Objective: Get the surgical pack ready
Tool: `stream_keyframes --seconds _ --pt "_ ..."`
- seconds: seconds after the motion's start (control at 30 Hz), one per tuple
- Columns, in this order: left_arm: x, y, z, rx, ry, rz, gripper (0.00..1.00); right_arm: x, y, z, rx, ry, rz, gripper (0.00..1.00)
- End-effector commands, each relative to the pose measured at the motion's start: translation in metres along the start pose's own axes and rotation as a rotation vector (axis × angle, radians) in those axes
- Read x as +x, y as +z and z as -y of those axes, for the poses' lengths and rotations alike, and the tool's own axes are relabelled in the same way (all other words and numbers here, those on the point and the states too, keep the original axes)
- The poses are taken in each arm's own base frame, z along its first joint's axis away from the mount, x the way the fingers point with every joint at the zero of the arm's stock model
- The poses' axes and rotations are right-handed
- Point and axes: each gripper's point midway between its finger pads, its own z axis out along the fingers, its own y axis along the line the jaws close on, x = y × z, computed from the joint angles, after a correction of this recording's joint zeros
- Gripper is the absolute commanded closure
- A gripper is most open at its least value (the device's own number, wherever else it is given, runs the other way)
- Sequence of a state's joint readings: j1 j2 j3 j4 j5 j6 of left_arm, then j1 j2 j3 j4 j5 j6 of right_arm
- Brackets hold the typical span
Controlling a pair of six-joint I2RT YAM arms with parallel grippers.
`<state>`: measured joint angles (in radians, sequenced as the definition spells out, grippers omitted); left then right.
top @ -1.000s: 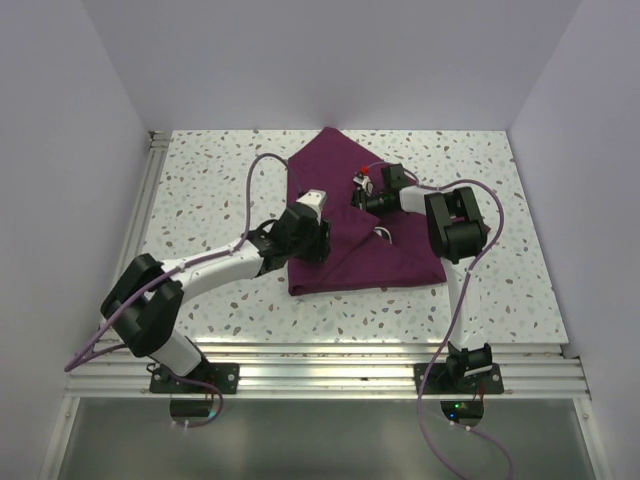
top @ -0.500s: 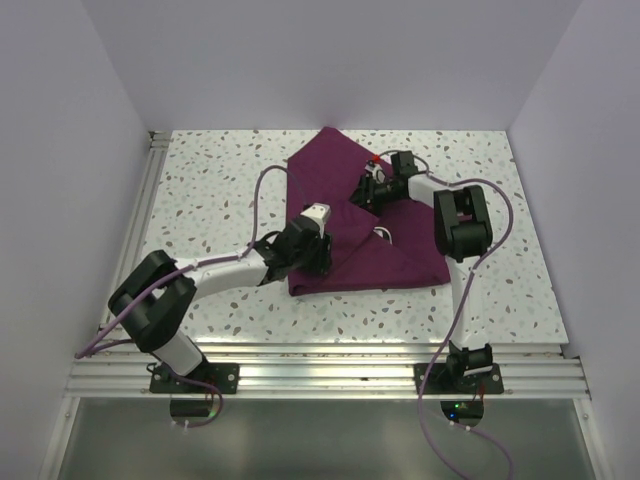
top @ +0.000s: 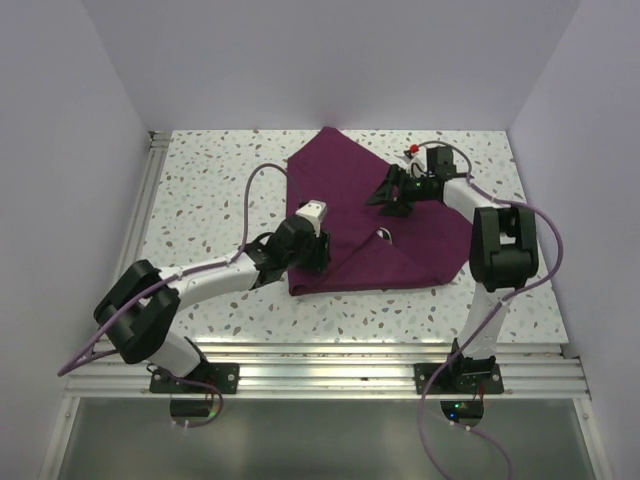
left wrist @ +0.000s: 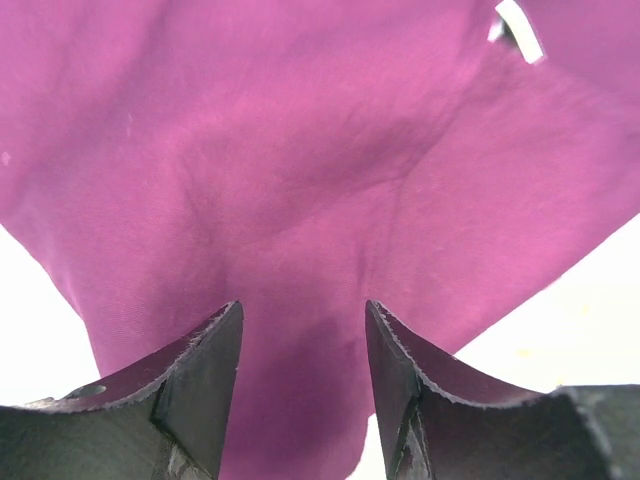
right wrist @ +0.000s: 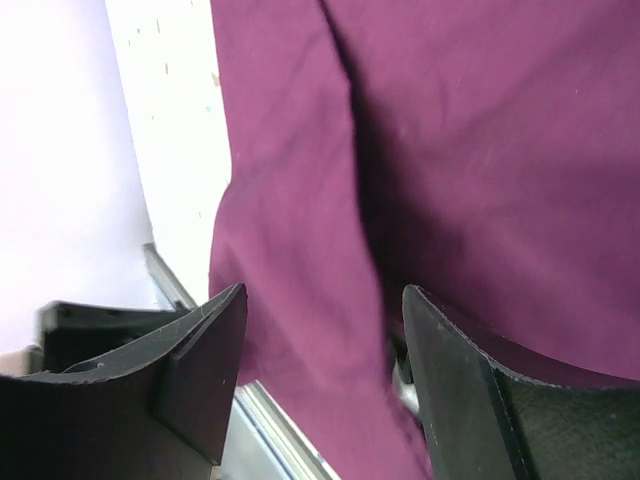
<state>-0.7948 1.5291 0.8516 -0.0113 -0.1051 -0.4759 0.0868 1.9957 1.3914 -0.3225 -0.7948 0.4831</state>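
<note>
The surgical pack (top: 345,170) is a plum-purple cloth lying partly folded on the speckled table, with a small white tag (top: 385,235) near its middle. My left gripper (top: 318,252) hovers over the cloth's left near edge. In the left wrist view, the left gripper (left wrist: 303,305) is open, its fingers (left wrist: 195,380) apart, and the cloth (left wrist: 300,150) lies flat beneath them. My right gripper (top: 383,195) is over the cloth's far right part. In the right wrist view, the right gripper (right wrist: 325,290) stands wide open above the purple cloth (right wrist: 450,150), holding nothing.
An aluminium rail (top: 330,360) runs along the table's near edge and another (top: 145,200) along the left side. White walls close in the table at the back and on both sides. Purple cables (top: 255,180) loop off both arms.
My right gripper has opened, let go of the cloth and drawn back to the right and farther away. The left gripper has shifted a little along the cloth's left edge.
</note>
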Motion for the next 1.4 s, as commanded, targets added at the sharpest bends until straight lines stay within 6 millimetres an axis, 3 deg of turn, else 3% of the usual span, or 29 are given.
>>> stream_keyframes --seconds 0.0,0.2,0.33,0.4,0.43,0.57,0.8,0.93,1.1,1.37 --pt "-0.028 -0.019 0.009 0.036 0.021 0.105 0.44 0.006 -0.018 -0.004 0.074 -0.075 0.048 0.33" --pt "-0.039 -0.039 0.015 0.067 0.028 0.148 0.43 0.024 -0.025 0.024 0.213 -0.053 0.025 0.32" --pt "-0.031 -0.042 0.008 0.035 0.043 0.117 0.43 0.030 -0.026 0.035 0.250 -0.045 0.019 0.34" --pt "-0.027 -0.041 0.006 0.026 0.051 0.101 0.43 0.035 -0.023 0.035 0.232 -0.032 0.007 0.40" --pt "-0.023 -0.041 0.006 0.021 0.056 0.089 0.43 0.034 -0.022 0.033 0.218 -0.035 0.009 0.48" --pt "-0.012 -0.039 0.006 0.019 0.079 0.056 0.45 0.034 -0.021 0.028 0.190 -0.030 0.011 0.64" --pt "0.005 -0.034 0.015 0.068 0.109 0.024 0.49 0.037 -0.022 0.017 0.140 -0.026 0.004 0.64" --pt "0.014 -0.029 0.021 0.103 0.114 0.004 0.55 0.038 -0.023 0.010 0.109 -0.028 0.007 0.57" --pt "0.024 -0.024 0.024 0.131 0.106 -0.007 0.67 0.040 -0.026 0.006 0.096 -0.036 0.006 0.58" --pt "0.034 -0.020 0.030 0.177 0.094 -0.022 0.85 0.041 -0.024 0.003 0.073 -0.039 -0.005 0.73"
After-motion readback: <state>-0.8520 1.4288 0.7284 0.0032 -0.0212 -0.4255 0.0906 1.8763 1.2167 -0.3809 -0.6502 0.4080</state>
